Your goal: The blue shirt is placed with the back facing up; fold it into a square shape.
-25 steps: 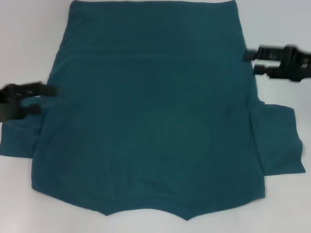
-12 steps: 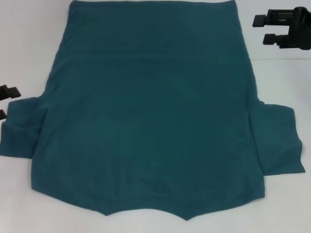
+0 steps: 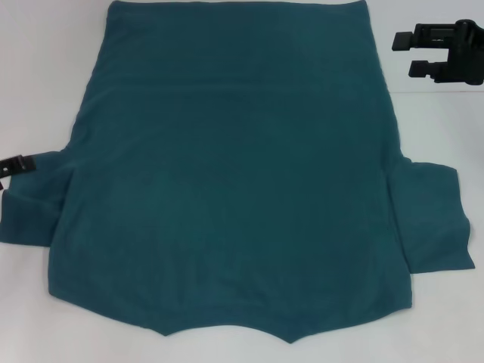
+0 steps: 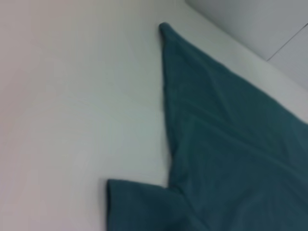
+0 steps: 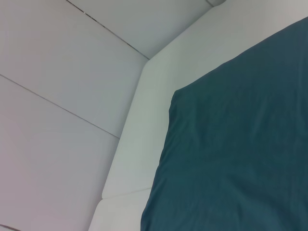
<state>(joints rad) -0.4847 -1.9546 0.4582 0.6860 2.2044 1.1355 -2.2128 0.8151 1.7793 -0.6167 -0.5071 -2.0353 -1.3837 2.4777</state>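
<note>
Since a second ago both grippers have pulled away from the shirt's side edges: the right gripper (image 3: pixel 404 54) now hangs off the far right corner, fingers apart and empty, while the left gripper (image 3: pixel 13 165) shows only as a tip at the frame's edge just beside the left sleeve, and I cannot tell how it stands. The blue shirt (image 3: pixel 234 174) lies flat on the white table (image 3: pixel 45 68), back up, both sleeves out, no fold made, so folding appears barely begun. Nothing else lies nearby; only the spread sleeves need tucking first.
</note>
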